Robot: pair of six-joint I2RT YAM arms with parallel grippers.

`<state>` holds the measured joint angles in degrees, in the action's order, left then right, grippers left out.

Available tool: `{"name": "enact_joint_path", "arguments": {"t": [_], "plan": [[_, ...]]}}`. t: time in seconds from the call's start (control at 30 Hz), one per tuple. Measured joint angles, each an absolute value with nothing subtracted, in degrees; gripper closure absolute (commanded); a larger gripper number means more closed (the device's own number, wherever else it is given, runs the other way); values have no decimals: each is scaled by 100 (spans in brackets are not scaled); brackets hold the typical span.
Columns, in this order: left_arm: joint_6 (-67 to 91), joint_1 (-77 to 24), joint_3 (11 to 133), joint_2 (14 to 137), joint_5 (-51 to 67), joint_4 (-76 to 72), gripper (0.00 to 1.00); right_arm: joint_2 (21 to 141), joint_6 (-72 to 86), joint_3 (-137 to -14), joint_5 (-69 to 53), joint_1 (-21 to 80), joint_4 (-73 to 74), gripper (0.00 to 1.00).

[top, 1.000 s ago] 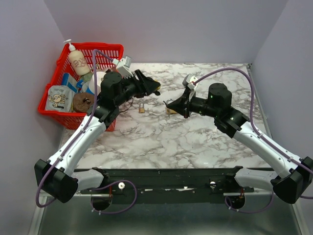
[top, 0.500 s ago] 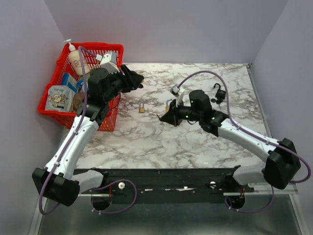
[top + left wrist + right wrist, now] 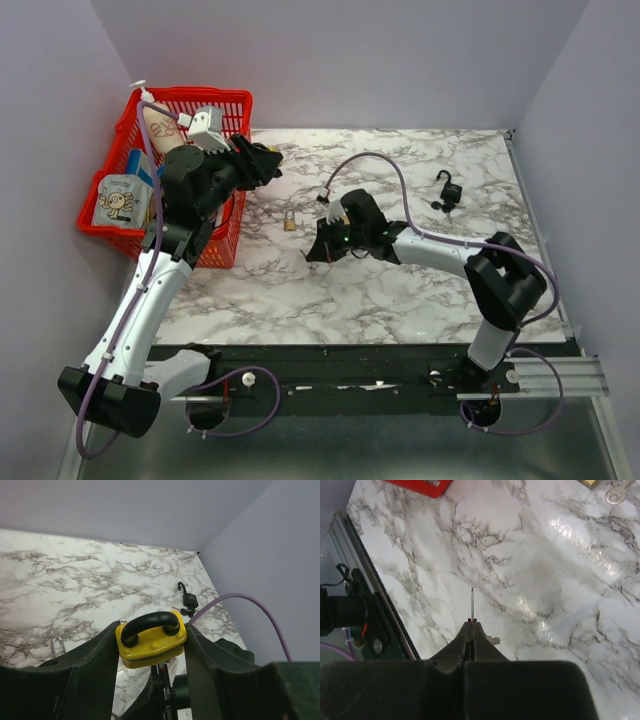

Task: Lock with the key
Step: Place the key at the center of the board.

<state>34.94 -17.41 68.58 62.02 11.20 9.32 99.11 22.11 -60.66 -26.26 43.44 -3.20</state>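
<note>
**Top view**
- Marble table [image 3: 400, 290].
- Red basket [image 3: 225, 100], far left corner, with a lotion bottle [image 3: 158, 125] standing inside.
- Left gripper [image 3: 262, 160], raised just beside the basket's right wall. From here I cannot tell how its jaws stand.
- Brass padlock [image 3: 289, 220], small, lying on the table between the two grippers.
- Right gripper [image 3: 316, 250], low over the table, near and to the right of the brass padlock.
- Black padlock [image 3: 447, 188], toward the far right, well apart from both grippers.

**Left wrist view**
- Left gripper [image 3: 150, 652], fingers [image 3: 90, 665] part-way apart and clamped on either side of a yellow padlock [image 3: 151, 641].
- The yellow padlock has a black shackle pointing up. It is held clear above the table.
- The black padlock [image 3: 189, 599] lies beyond it on the marble.
- Purple cable [image 3: 240, 600], arcing in at the right.

**Right wrist view**
- Right gripper [image 3: 471, 629], jaws pressed together on a key [image 3: 472, 605].
- I see the key edge-on. Its thin blade points forward past the fingertips and hangs above the table.
- Loose key [image 3: 620, 492], top right corner, lying flat on the marble.
</note>
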Motion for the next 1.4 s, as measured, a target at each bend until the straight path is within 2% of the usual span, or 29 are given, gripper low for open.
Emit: {"name": "enact_joint_path", "arguments": {"t": [0.5, 1.17, 1.37, 1.4], "plan": [[3566, -1538, 6792, 6211, 1275, 961, 100, 11308, 2875, -6882, -2335, 4209, -215, 99], [3649, -1533, 6663, 6211, 1365, 965, 100, 11858, 3297, -7376, -1909, 3754, -121, 99], [3649, -1533, 6661, 6224, 1391, 965, 100, 11889, 3363, -7402, -1914, 3754, -99, 75], [3649, -1533, 6661, 6226, 1396, 967, 100, 11889, 3363, -7411, -1914, 3754, -82, 66]]}}
